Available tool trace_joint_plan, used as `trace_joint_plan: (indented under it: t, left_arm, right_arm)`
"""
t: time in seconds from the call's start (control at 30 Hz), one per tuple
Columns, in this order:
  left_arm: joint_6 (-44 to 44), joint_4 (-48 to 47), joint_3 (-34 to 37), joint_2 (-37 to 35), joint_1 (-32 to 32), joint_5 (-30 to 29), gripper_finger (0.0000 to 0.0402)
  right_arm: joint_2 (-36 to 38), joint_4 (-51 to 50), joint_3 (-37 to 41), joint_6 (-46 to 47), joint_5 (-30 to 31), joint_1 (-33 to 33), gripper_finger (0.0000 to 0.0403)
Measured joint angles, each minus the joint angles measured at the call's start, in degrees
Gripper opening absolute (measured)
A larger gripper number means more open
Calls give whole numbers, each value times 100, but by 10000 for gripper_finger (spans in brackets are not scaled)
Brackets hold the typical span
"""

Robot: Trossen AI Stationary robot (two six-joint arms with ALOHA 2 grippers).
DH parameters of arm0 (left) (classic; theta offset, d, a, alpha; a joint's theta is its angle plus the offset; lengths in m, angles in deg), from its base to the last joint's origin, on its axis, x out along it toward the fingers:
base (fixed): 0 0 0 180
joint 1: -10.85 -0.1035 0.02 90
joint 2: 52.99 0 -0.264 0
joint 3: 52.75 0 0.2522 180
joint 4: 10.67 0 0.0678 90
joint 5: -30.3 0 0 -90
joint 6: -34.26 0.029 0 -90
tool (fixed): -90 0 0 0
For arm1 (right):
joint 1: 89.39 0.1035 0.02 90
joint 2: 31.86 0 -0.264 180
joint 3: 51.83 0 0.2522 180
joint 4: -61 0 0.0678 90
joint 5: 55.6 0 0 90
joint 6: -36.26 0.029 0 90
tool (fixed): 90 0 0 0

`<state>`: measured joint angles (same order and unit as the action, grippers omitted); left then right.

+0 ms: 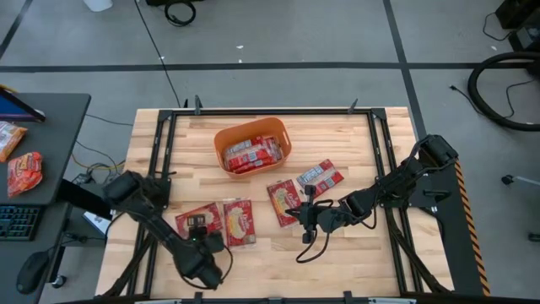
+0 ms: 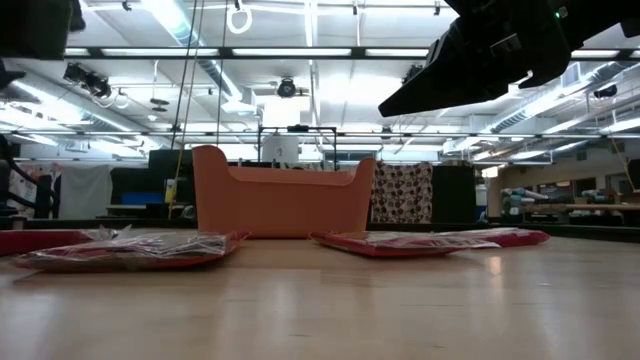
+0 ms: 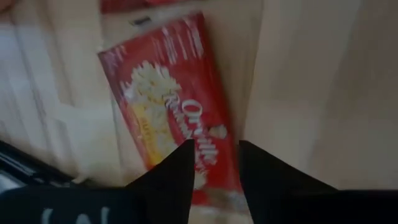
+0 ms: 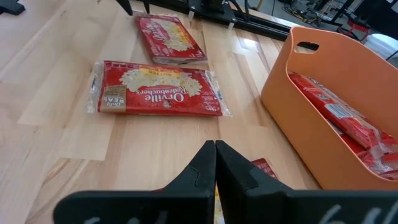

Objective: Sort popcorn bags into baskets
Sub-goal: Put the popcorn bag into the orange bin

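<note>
Popcorn bags lie in two places on the wooden table (image 1: 354,253): several are stacked inside the orange basket (image 1: 224,140) near the table's far edge, and four more rest flat on the boards on the near side of that basket. Two of the loose packets sit side by side toward the left arm's side of the basket, the left-most bag (image 1: 197,223) touching its neighbour (image 1: 239,221). The other two lie closer to the basket's right corner, one bag (image 1: 283,202) just beside the angled bag (image 1: 320,176). The left gripper (image 1: 199,236) hangs directly above the left-most bag, its two dark fingers (image 3: 171,177) parted by a narrow gap with the packet's printed face showing between them; whether the tips touch the wrapper cannot be told. The right gripper (image 1: 305,213) hovers on the near side of the basket, just beside the third loose bag, its fingers (image 4: 202,168) pressed together and holding nothing. In the right wrist view the basket's inner wall (image 4: 323,81) frames red packets piled along its bottom.
</note>
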<state>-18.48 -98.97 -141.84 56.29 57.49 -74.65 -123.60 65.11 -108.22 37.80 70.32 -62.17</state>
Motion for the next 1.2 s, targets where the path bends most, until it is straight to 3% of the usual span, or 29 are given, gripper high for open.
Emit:
trace_joint_plan:
  t: [0.2, 0.33, 0.83, 1.0, 1.2]
  left_arm:
    - [-990, 196, -2, 29, 174, -771, 185]
    - [-1168, 516, 201, 51, 88, -869, 213]
    - [-1233, 1342, 1191, 36, 80, -750, 196]
    - [-1382, 1245, 1349, 34, 82, -743, 162]
    - [-1111, 1190, 1373, 49, 78, -596, 63]
  right_arm:
    - [0, 1, 0, 2, 0, 0, 10]
    - [0, 4, 0, 2, -1, 1, 10]
    - [0, 5, 0, 2, -2, 2, 10]
    - [0, 1, 0, 2, -2, 2, 10]
    - [0, 3, 0, 2, -2, 1, 10]
